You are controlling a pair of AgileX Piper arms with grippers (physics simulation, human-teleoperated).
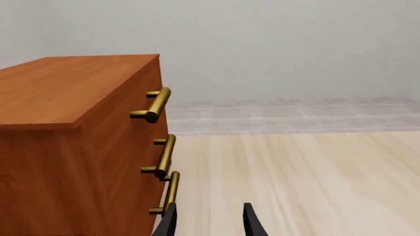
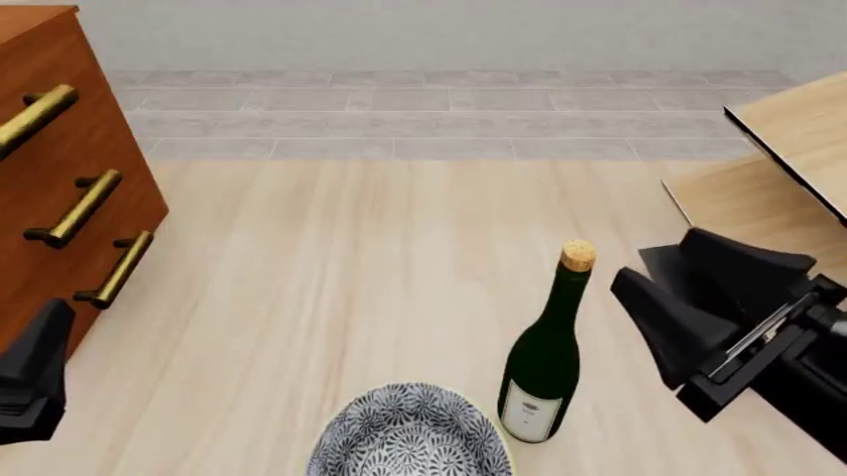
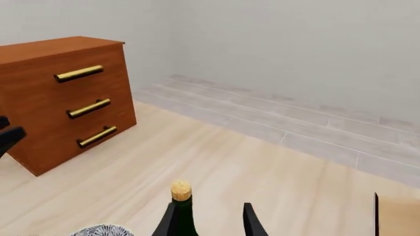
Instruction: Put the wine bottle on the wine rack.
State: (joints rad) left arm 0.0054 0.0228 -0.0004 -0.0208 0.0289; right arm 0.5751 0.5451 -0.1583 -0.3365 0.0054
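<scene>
The dark green wine bottle (image 2: pixel 542 359) stands upright on the pale table, tan cork on top and white label near its base. My right gripper (image 2: pixel 633 268) is open just to the bottle's right, at neck height, not touching it. In the right wrist view the bottle neck (image 3: pixel 183 212) shows close beside one finger (image 3: pixel 166 222). The pale-wood wine rack (image 2: pixel 795 130) stands at the far right, and its edge (image 3: pixel 399 217) also shows in the right wrist view. My left gripper (image 1: pixel 210 225) is open and empty beside the cabinet, low at the left in the front view (image 2: pixel 38 377).
A reddish-brown cabinet (image 2: pixel 54 129) with brass handles (image 1: pixel 157 104) stands at the left. A patterned blue-and-white bowl (image 2: pixel 411 434) sits at the near edge, just left of the bottle. A grey tiled strip and wall lie beyond the table.
</scene>
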